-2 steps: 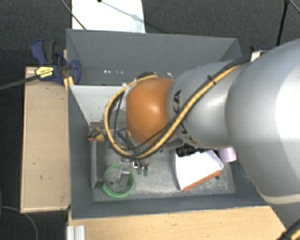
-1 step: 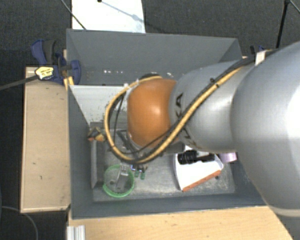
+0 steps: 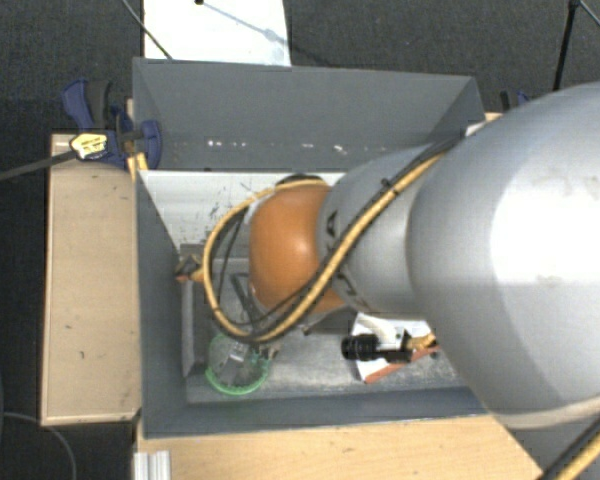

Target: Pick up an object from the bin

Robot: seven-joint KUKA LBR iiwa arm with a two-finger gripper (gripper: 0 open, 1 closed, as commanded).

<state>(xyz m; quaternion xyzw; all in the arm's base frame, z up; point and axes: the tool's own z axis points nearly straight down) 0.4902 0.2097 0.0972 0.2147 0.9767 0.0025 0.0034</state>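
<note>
- Gripper [image 3: 243, 328] is down in the grey bin [image 3: 165, 298], under the orange wrist cover [image 3: 285, 248], right over the clear green-rimmed cup [image 3: 236, 370].
- Open or closed: can't tell, the cover and cables block it.
- Contact with the cup: can't tell.
- Well right of the cup: small black-and-orange item [image 3: 380, 348] on a white card [image 3: 405, 328].

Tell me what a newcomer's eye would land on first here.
The big grey arm reaches in from the right, its orange cover and looped cables hanging over the middle of the bin. Just below the cover, at the floor's lower left, lies a clear cup with a green rim. To its right sits a small heap of black, white and orange things.
</note>
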